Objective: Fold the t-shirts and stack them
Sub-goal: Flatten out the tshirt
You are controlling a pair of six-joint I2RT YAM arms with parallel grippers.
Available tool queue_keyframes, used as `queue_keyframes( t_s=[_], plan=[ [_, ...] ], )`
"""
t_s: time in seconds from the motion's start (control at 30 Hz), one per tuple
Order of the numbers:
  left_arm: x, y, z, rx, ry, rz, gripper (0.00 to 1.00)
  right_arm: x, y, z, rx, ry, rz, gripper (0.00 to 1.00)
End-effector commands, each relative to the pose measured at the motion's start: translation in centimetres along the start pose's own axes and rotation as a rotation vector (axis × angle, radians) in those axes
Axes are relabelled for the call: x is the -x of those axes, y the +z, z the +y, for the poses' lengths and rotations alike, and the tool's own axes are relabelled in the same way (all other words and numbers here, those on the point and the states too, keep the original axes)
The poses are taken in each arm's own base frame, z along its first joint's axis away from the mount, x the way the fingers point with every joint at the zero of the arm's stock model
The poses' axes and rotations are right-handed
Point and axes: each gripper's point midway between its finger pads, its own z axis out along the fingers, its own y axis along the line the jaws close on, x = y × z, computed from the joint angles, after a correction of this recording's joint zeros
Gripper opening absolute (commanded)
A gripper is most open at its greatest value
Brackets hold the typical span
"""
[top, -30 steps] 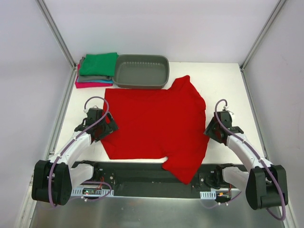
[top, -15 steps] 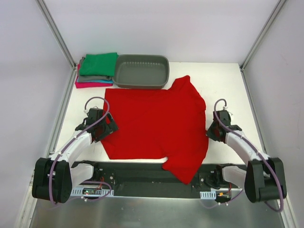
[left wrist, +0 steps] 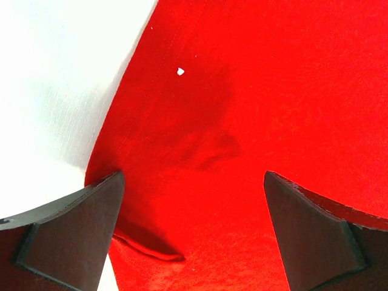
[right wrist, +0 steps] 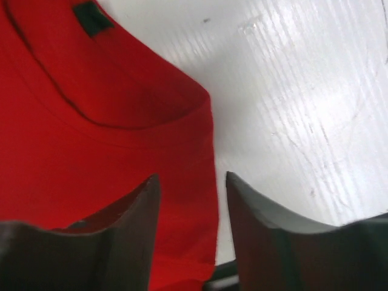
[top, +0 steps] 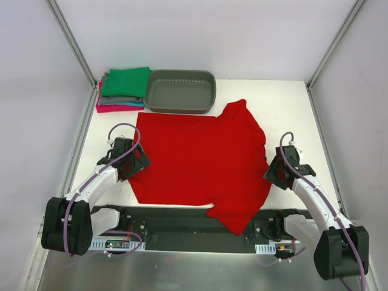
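Note:
A bright red t-shirt (top: 200, 160) lies spread flat on the white table. My left gripper (top: 136, 165) hovers over its left edge, open wide, with red cloth (left wrist: 242, 109) and a small fold below its fingers (left wrist: 73, 230). At the shirt's right edge, by the collar, my right gripper (top: 274, 173) is partly open. In the right wrist view the shirt's edge (right wrist: 203, 200) runs between the fingers (right wrist: 260, 236), and bare table shows beside it. Folded t-shirts (top: 124, 90) are stacked at the back left, green on top, over grey, teal and magenta.
A grey oval tub (top: 180, 91) stands at the back, touching the stack and the red shirt's far edge. Metal frame posts rise at both back corners. The shirt's near sleeve (top: 233, 218) hangs over the table's front edge by the arm bases.
The right gripper has moved nearer and a little right. The shirt's right side has shifted right with it. The left arm has stayed where it was.

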Motion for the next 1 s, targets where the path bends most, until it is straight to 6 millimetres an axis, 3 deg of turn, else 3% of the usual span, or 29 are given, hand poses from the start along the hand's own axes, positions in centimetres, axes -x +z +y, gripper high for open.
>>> queue_keyframes(
  t_s=[0.0,0.2,0.33,0.4,0.47,0.5,0.63,0.83,0.97],
  plan=[
    [0.0,0.0,0.2,0.021,0.019,0.007,0.99,-0.8,0.4,-1.3,-0.071,-0.025,0.043,0.59],
    [-0.1,-0.1,0.1,0.016,0.022,0.011,0.99,4.0,-0.6,0.3,-0.058,-0.057,-0.093,0.71],
    [-0.2,0.0,0.2,0.018,0.023,0.013,0.99,6.6,-0.9,1.5,-0.056,-0.088,-0.125,0.7],
    [-0.2,0.0,0.2,0.017,0.021,0.012,0.99,7.9,-0.5,2.2,-0.058,-0.098,-0.123,0.61],
    [-0.2,0.0,0.1,0.018,0.021,0.018,0.99,8.4,0.5,3.1,-0.042,-0.099,-0.086,0.44],
    [-0.3,0.1,0.1,0.018,0.023,0.023,0.99,8.4,1.1,3.6,-0.034,-0.099,-0.063,0.4],
    [-0.2,0.1,0.0,0.015,0.026,0.024,0.99,9.0,3.2,4.7,-0.031,-0.156,0.02,0.41],
    [-0.1,0.0,0.0,0.017,0.027,0.019,0.99,7.5,5.8,6.9,0.084,-0.219,0.121,0.4],
    [-0.1,0.1,-0.1,0.015,0.029,0.022,0.99,7.1,6.7,6.4,0.058,-0.239,0.148,0.4]
  ],
)
